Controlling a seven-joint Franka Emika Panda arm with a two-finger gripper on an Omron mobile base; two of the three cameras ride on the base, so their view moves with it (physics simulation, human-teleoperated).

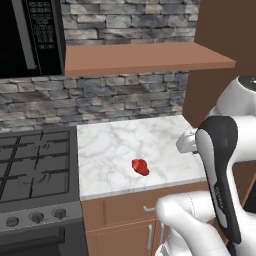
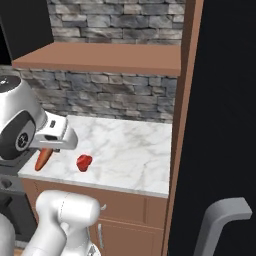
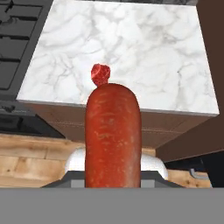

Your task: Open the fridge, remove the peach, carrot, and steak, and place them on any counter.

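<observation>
**Carrot in the gripper, steak on the counter**

I have the carrot [image 3: 113, 135] clamped in the gripper [image 2: 47, 150]; in the hand view it runs straight out from between the jaws, and in the right base view its orange-red tip pokes down and left from under the hand. The steak [image 1: 140, 166] lies alone on the white marble counter [image 1: 115, 140], towards its front edge, well apart from the carrot. I see the black gas stove [image 1: 35, 170] just beside the counter on its left, and the dark fridge [image 2: 225, 125] with its grey handle on the right. A brown shelf [image 1: 145, 57] hangs above the counter against the stone wall.
</observation>
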